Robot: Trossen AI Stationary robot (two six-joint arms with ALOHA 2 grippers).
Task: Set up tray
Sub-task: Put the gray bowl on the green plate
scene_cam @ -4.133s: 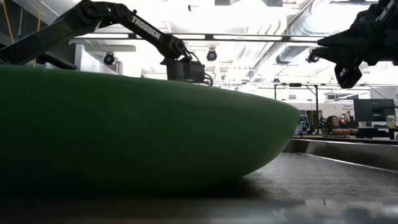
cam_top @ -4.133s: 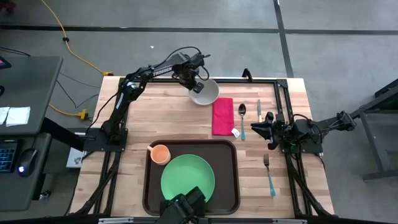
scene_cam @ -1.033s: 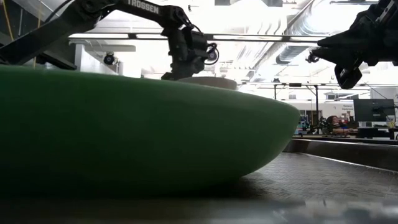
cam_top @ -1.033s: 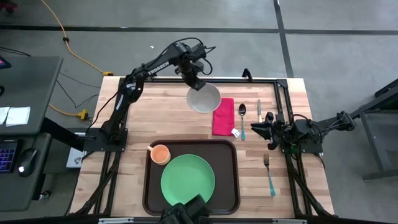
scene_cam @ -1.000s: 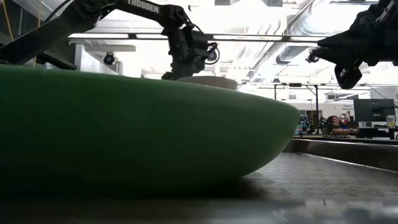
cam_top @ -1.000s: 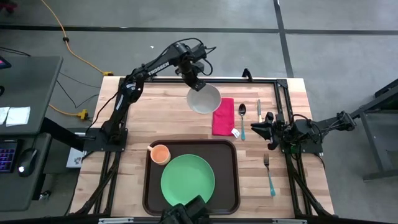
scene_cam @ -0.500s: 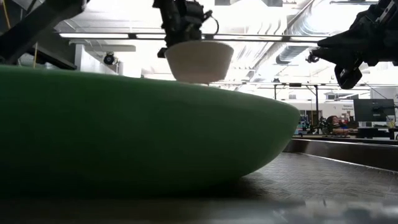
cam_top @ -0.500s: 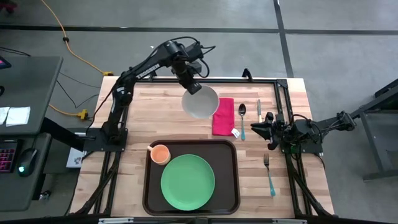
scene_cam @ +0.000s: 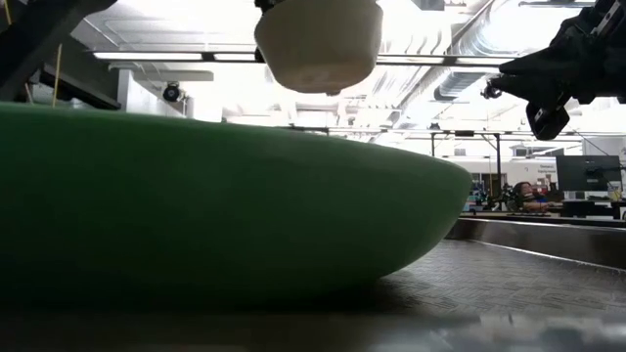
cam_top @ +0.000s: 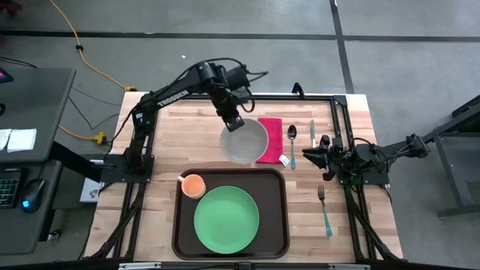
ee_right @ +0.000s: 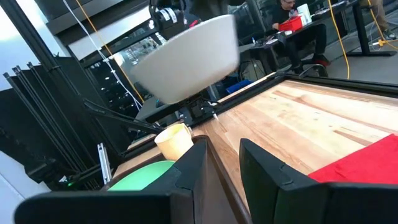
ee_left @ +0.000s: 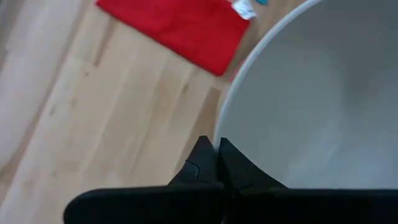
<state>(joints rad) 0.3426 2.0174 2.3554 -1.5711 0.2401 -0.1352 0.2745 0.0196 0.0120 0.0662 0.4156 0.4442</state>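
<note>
Centrally, the wooden table [cam_top: 172, 142] carries all items, with a black metal frame [cam_top: 339, 112] along its edges. The tray [cam_top: 279, 217], dark brown with a raised rim, lies flat at the near edge of the table, roughly midway between the two arm bases. A green plate [cam_top: 226, 219] lies inside the tray and fills most of its floor; an orange cup [cam_top: 193, 184] stands upright in the tray's far left corner, just beside the plate. The left arm reaches from its base at the left side of the table across to the middle, and the left gripper [cam_top: 233, 123] is clamped fully closed on the far rim of a white bowl [cam_top: 245, 142], one finger inside the rim and one outside, as the left wrist view shows. The bowl is held clear of the table surface, tilted in the right wrist view, between the far edge of the table and the tray; from above its right edge overlaps a red napkin [cam_top: 271, 131]. The napkin lies flat on the wood, right of the bowl. Right of the napkin lie a spoon [cam_top: 292, 135] with a blue handle, then a knife [cam_top: 313, 129], side by side and apart. The right arm waits at the right side of the table; the right gripper [cam_top: 321, 154] has its fingers partly apart and holds nothing. A fork [cam_top: 324, 206] with a blue handle lies on the wood right of the tray, nearer than the right gripper.
</note>
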